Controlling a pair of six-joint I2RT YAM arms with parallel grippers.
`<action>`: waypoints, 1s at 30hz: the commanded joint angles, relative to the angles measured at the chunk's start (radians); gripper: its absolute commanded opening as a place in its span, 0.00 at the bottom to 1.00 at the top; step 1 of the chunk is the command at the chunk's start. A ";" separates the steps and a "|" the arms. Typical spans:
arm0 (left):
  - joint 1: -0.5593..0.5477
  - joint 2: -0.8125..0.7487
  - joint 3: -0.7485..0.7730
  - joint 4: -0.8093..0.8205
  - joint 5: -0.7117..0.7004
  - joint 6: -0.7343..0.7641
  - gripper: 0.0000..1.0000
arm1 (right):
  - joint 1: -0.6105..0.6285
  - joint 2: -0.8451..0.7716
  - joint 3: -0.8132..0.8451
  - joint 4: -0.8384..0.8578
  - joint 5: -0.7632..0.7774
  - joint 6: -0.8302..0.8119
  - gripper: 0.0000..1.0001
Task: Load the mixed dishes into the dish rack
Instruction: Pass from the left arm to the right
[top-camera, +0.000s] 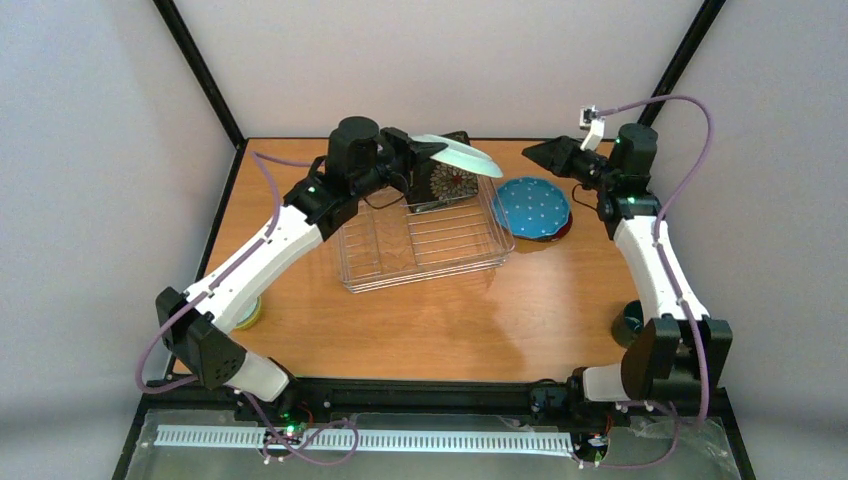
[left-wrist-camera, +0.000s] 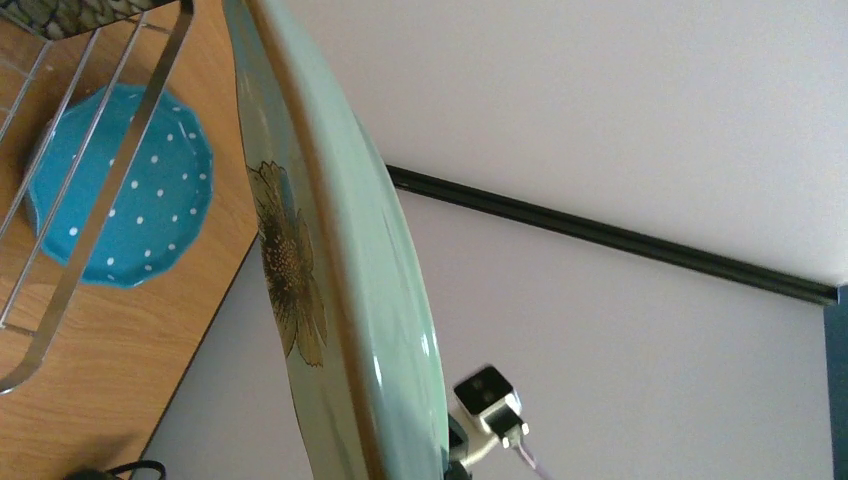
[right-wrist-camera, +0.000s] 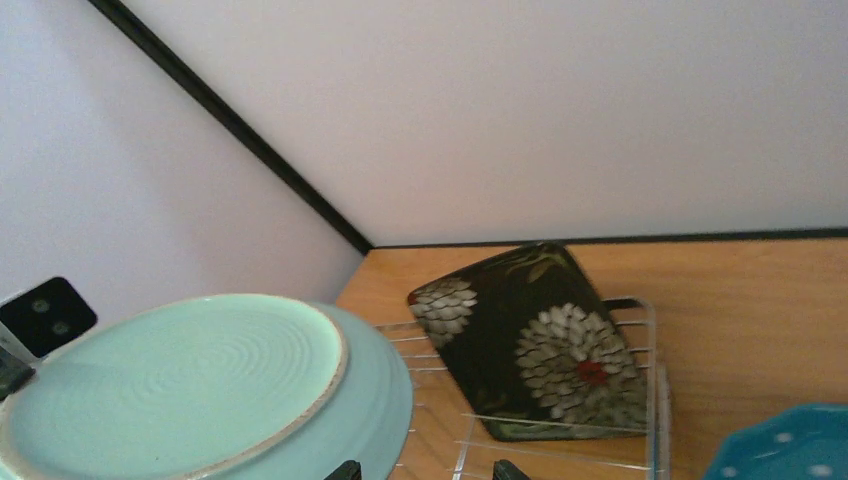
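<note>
Dish rack (top-camera: 425, 250) sits toward the far edge of the table (top-camera: 450, 330), black square floral plate (top-camera: 450, 183) propped at its far end. Left gripper (top-camera: 425, 150) clamps the pale mint plate (top-camera: 462, 156) above it; right gripper (top-camera: 530, 153) hangs open near the blue dotted plate (top-camera: 533, 208).

The top external view looks steeply down from high behind the near edge of the desk (top-camera: 430, 330), facing the far wall, and is far enough back to take in the whole surface with the dish rack (top-camera: 425, 245) at its middle. The left wrist view sits very close to the pale mint plate (left-wrist-camera: 340, 300), seeing it almost edge-on and looking past it across the desk to the blue dotted plate (left-wrist-camera: 160, 200). The right wrist view faces the opposite way, low over the rack's far end toward the black square floral plate (right-wrist-camera: 530, 350), with only the tips of the right tool (right-wrist-camera: 425, 470) at its bottom edge. All three share the mint plate, the dotted plate and the rack.
</note>
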 joint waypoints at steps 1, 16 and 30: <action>0.030 -0.056 0.008 0.101 -0.009 -0.127 0.00 | 0.003 -0.074 0.011 -0.098 0.151 -0.225 0.75; 0.045 0.030 0.098 0.040 0.004 -0.247 0.00 | 0.235 -0.179 0.143 -0.326 0.263 -0.617 0.75; 0.045 0.092 0.201 -0.024 0.071 -0.257 0.00 | 0.379 -0.213 0.160 -0.412 0.379 -0.773 0.74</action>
